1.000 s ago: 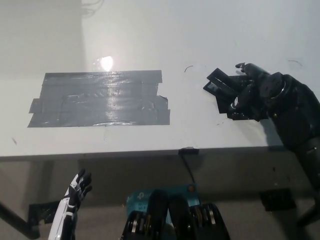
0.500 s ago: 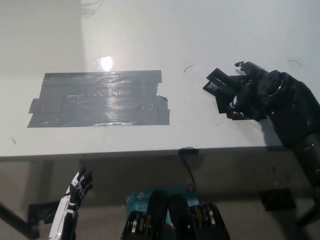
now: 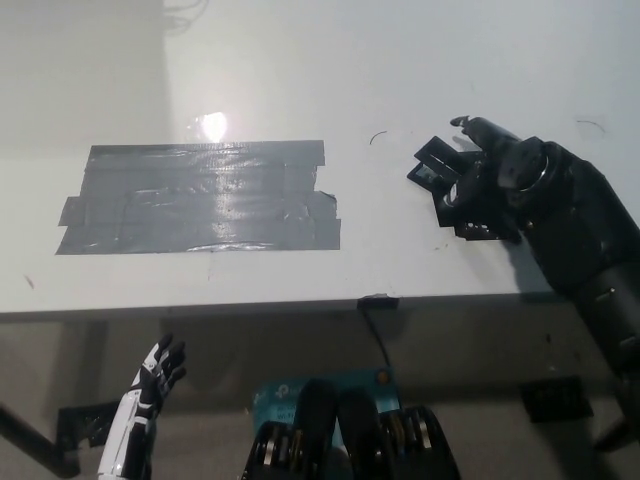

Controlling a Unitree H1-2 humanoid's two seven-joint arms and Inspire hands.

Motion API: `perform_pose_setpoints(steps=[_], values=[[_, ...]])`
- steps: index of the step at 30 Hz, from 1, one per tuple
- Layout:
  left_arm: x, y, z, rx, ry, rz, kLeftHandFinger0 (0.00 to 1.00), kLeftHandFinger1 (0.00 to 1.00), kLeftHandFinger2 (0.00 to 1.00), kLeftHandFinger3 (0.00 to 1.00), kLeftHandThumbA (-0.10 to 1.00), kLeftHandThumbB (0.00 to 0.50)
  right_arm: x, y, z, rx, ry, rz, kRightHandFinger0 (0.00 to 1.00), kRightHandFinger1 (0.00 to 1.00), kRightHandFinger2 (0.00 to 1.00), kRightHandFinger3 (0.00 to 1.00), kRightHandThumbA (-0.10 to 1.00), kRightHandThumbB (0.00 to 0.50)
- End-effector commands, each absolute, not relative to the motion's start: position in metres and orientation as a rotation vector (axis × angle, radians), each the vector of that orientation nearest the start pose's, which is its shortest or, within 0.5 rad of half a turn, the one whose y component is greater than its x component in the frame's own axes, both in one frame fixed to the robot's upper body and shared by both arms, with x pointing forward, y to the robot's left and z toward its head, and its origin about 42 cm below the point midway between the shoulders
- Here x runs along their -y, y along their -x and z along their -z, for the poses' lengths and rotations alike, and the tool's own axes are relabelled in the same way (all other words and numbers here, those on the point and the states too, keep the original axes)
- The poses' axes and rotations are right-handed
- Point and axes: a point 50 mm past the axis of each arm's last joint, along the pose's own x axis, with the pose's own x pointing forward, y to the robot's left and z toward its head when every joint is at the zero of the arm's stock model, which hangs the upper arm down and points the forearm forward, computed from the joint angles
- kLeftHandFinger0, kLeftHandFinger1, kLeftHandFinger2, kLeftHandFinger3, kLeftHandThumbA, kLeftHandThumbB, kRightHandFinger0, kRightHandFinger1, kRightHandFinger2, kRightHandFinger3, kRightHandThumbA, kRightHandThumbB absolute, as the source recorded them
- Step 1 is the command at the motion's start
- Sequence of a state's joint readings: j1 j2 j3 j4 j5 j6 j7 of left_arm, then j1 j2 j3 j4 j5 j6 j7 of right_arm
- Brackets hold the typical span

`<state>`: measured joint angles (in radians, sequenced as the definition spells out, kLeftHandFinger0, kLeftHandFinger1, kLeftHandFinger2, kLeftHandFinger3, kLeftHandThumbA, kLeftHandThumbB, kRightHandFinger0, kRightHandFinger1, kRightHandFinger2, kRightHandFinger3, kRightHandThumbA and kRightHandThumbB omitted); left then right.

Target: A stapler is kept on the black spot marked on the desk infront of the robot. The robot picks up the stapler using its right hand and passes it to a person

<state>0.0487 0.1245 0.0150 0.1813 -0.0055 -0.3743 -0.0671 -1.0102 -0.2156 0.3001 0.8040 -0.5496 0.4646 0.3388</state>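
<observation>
Right hand [image 3: 492, 180]: fingers open over black stapler [image 3: 436, 170] near bench [image 3: 300, 280] front edge; bare surface beyond. Left hand [image 3: 150, 390]: spread, below bench.

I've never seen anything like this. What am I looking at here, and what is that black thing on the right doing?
This is one picture from a camera on a humanoid robot's head, looking steeply down at a white desk. The black right hand reaches over a small black object, apparently the stapler, on the desk's right side; it is not gripping it. The white left hand rests below the desk edge, fingers apart, holding nothing. The grey patch is tape stuck to the desk.
</observation>
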Motion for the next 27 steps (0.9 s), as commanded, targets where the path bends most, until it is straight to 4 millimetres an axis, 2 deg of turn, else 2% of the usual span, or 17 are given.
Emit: perform_pose_setpoints(steps=[1,2,10,15,16,17,18,19,20,21,22,23,24,25,26,27], values=[[-0.263,-0.262,-0.073,0.172,-0.15,0.067,1.0,1.0,1.0,0.99,1.0,0.465,0.164,-0.555,-0.29,-0.241,0.986,-0.279,1.0,1.0,1.0,1.0,1.0,0.351],[-0.264,-0.263,-0.073,0.17,-0.155,0.066,1.0,1.0,1.0,0.99,1.0,0.472,0.164,-0.554,-0.285,-0.24,0.994,-0.279,1.0,1.0,1.0,1.0,1.0,0.331],[-0.265,-0.265,-0.076,0.181,-0.163,0.059,1.0,1.0,0.97,0.97,1.0,0.486,0.173,-0.557,-0.269,-0.283,1.01,-0.283,1.0,1.0,1.0,1.0,1.0,0.359],[-0.264,-0.265,-0.076,0.181,-0.159,0.059,1.0,1.0,0.97,0.96,1.0,0.482,0.176,-0.557,-0.263,-0.292,1.06,-0.274,1.0,1.0,1.0,1.0,1.0,0.345],[-0.264,-0.266,-0.076,0.187,-0.16,0.061,1.0,1.0,0.97,0.96,1.0,0.484,0.176,-0.557,-0.263,-0.314,1.072,-0.291,0.66,0.65,0.71,0.82,1.0,0.252],[-0.264,-0.266,-0.076,0.186,-0.161,0.062,1.0,1.0,0.97,0.97,1.0,0.497,0.176,-0.557,-0.264,-0.339,1.073,-0.344,0.4,0.39,0.45,0.56,1.0,0.136],[-0.265,-0.265,-0.076,0.184,-0.164,0.066,1.0,1.0,0.98,0.99,1.0,0.5,0.173,-0.554,-0.265,-0.397,1.169,-0.489,0.02,0.02,0.08,0.27,1.0,0.04],[-0.265,-0.265,-0.077,0.183,-0.165,0.067,1.0,1.0,0.98,0.99,1.0,0.5,0.172,-0.553,-0.265,-0.414,1.205,-0.525,0.02,0.02,0.08,0.27,1.0,0.04],[-0.265,-0.266,-0.077,0.183,-0.165,0.067,1.0,1.0,0.98,0.99,1.0,0.5,0.172,-0.553,-0.265,-0.42,1.226,-0.538,0.0,0.0,0.02,0.21,1.0,0.029],[-0.264,-0.267,-0.078,0.18,-0.164,0.069,1.0,1.0,0.98,1.0,1.0,0.5,0.171,-0.553,-0.267,-0.398,1.221,-0.501,0.06,0.11,0.16,0.21,0.95,0.002],[-0.264,-0.267,-0.078,0.177,-0.165,0.07,1.0,1.0,0.98,1.0,1.0,0.5,0.171,-0.552,-0.267,-0.376,1.218,-0.47,0.06,0.16,0.21,0.22,0.94,0.0],[-0.264,-0.267,-0.078,0.176,-0.166,0.07,1.0,1.0,0.98,1.0,1.0,0.5,0.171,-0.551,-0.267,-0.366,1.201,-0.446,0.15,0.24,0.31,0.38,0.97,0.0],[-0.265,-0.267,-0.078,0.175,-0.166,0.072,1.0,1.0,0.98,1.0,1.0,0.5,0.172,-0.551,-0.267,-0.359,1.172,-0.41,0.1,0.27,0.37,0.45,1.0,0.0],[-0.265,-0.267,-0.078,0.173,-0.166,0.071,1.0,1.0,0.97,1.0,1.0,0.5,0.174,-0.551,-0.267,-0.346,1.138,-0.367,0.06,0.3,0.46,0.62,1.0,0.0],[-0.265,-0.268,-0.079,0.173,-0.167,0.069,1.0,1.0,0.97,1.0,1.0,0.5,0.175,-0.551,-0.267,-0.338,1.121,-0.346,0.06,0.3,0.46,0.62,1.0,0.0],[-0.266,-0.268,-0.079,0.175,-0.168,0.066,1.0,1.0,0.96,0.99,1.0,0.5,0.176,-0.552,-0.268,-0.324,1.105,-0.316,0.12,0.42,0.62,0.75,0.98,0.0]])
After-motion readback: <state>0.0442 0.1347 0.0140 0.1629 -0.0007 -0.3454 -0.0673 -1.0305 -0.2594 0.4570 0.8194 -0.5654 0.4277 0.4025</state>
